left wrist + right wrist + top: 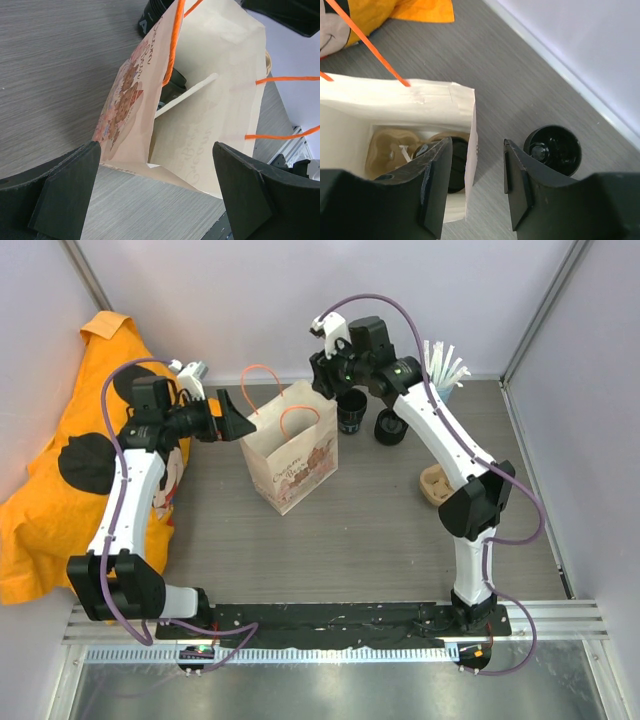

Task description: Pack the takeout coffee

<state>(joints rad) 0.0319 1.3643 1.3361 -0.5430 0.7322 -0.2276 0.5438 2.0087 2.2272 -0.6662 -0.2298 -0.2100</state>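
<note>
We see the paper bag (295, 460) standing upright in the middle of the counter (380, 540). Our left hand (238, 423) hovers at the bag's left side, jaws spread wide with nothing between them. Our right hand (477, 185) hangs over the bag's right edge, jaws partway apart and empty, one finger above the bag's mouth and the other outside its wall. Inside the bag one takeout coffee (460, 162) sits low, with a tan pulp tray (390, 147) at the bottom beside it. A second cup (553, 149) stands on the counter just beside the bag, and a third cup (390, 427) is near that one. Farther right are a blue cup of straws (445, 375) and another pulp tray (436, 483). An orange cloth (60, 510) lies at the left.
</note>
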